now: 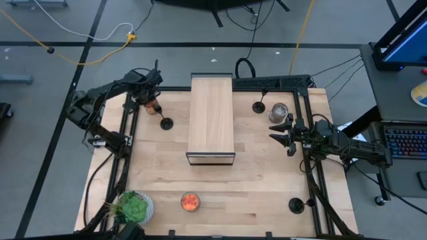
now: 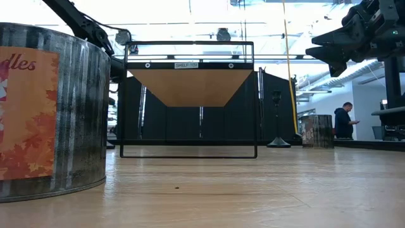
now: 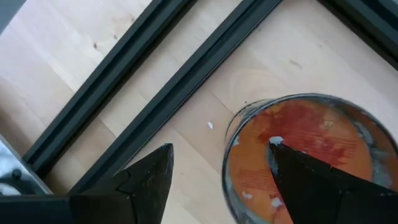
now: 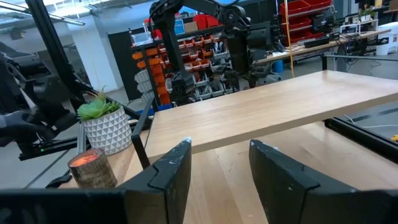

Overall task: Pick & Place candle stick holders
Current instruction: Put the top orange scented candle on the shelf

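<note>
You have a pale wood table (image 1: pixel 267 193) on a grey floor crossed by dark tape lines, with cables trailing at the far side. In the low view the room behind is bright, with a person (image 2: pixel 345 120) standing far off at the right.

A long wooden shelf (image 1: pixel 211 117) on a black frame sits mid-table and splits the two sides. Black rails (image 1: pixel 313 173) run along both edges.

The left arm reaches over the far left corner; its gripper (image 1: pixel 152 90) hangs right over an orange jar (image 3: pixel 305 162), fingers spread, one tip over the jar's rim. The right gripper (image 1: pixel 283 132) hovers at the right side, pointing toward the shelf, jaws apart and holding nothing.

A potted plant (image 1: pixel 134 208) stands at the near left corner, a second orange jar (image 1: pixel 190 202) just beside it, and a silvery jar (image 1: pixel 278 112) near the right gripper.

Three holders: one (image 1: pixel 166 123) just left of the shelf, near the left gripper; one (image 1: pixel 259 107) beside the silvery jar; one (image 1: pixel 296 205) at the near right, well apart.
</note>
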Available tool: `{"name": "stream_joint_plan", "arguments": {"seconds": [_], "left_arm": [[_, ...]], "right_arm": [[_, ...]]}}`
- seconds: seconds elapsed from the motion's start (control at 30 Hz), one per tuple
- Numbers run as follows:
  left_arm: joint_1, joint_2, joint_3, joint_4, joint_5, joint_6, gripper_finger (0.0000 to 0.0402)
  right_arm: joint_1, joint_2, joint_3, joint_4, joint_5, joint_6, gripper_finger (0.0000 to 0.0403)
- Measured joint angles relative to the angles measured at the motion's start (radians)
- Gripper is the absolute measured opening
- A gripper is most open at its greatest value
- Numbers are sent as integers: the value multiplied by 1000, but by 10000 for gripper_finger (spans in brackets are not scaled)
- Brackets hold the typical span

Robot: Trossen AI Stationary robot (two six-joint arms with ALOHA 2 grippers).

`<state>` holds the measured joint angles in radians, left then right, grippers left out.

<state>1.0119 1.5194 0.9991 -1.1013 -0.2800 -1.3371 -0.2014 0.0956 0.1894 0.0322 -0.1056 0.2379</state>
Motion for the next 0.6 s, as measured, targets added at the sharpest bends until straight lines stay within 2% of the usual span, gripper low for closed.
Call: {"name": "stream_joint_plan", "arguments": {"seconds": [0.17, 0.27, 0.4, 0.6], "left_arm": [[0, 12, 2, 2, -2, 9, 268], [1, 13, 1, 2, -2, 28, 255], [-1, 14, 0, 2, -10, 30, 205], [-16, 17, -3, -3, -64, 46, 98]], "right_arm": [[0, 0, 0, 0, 0, 0, 155], [0, 0, 0, 0, 0, 0, 155], [0, 0, 0, 0, 0, 0, 155], [0, 0, 0, 0, 0, 0, 155]]}}
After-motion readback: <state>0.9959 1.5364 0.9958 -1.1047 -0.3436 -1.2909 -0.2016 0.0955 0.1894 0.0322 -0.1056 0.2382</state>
